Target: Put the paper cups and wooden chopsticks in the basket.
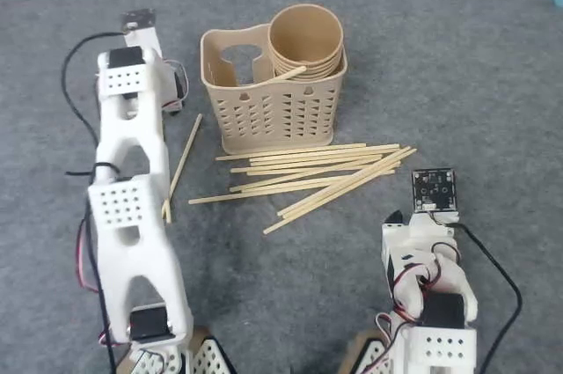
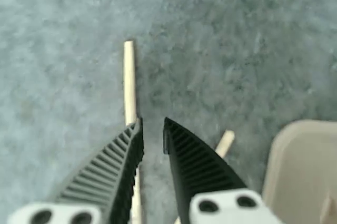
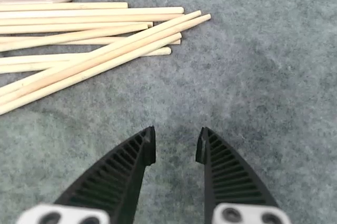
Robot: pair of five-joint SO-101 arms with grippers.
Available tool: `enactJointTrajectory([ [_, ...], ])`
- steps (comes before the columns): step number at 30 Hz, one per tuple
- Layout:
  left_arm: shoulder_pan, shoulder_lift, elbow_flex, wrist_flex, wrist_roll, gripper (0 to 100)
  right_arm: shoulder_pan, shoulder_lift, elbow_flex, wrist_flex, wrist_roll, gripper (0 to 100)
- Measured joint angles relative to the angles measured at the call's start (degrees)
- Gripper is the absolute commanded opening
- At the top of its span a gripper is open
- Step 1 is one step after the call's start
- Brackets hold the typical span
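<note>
Left gripper (image 2: 152, 132): jaws slightly apart, empty.
Stray chopstick (image 2: 129, 76): runs near-to-far just left of the basket (image 1: 264, 119); it passes under one jaw, not between them.
Right gripper (image 3: 176, 139): jaws apart, empty.
Chopstick pile (image 3: 89, 50): just beyond it, sticks lying left-right.
Paper cups (image 1: 305, 35): stacked in the basket.
Nearer arm: I judge left for the stray, right for the pile.

Rough grey cloth on desk (image 1: 493, 84). Bare pale matt wood chopsticks (image 3: 89, 10). Smooth beige plastic basket (image 1: 273, 119). Matt brown paper cups (image 1: 305, 35). Black ribbed plastic jaws, white plastic arms (image 1: 132, 207).
</note>
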Motion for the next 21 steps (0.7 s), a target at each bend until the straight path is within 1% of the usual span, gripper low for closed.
enactJointTrajectory([
  [7, -0.79, 13.36, -23.30, 11.16, 0.44, 6, 0.00, 0.00, 0.00, 0.00, 0.00, 14.4],
  [9, -1.41, 16.26, -29.45, 13.19, 0.97, 6, 0.00, 0.00, 0.00, 0.00, 0.00, 14.4],
  [12, -1.76, 18.02, -36.13, 13.71, 1.14, 7, 0.00, 0.00, 0.00, 0.00, 1.85, 14.4],
  [17, -1.76, 18.02, -38.51, 13.98, 0.70, 7, 0.00, 0.00, 0.00, 0.00, 2.64, 14.4],
  [21, -1.76, 17.93, -38.51, 13.98, -2.11, 7, 0.00, 0.00, 0.00, 0.00, 2.64, 14.4],
])
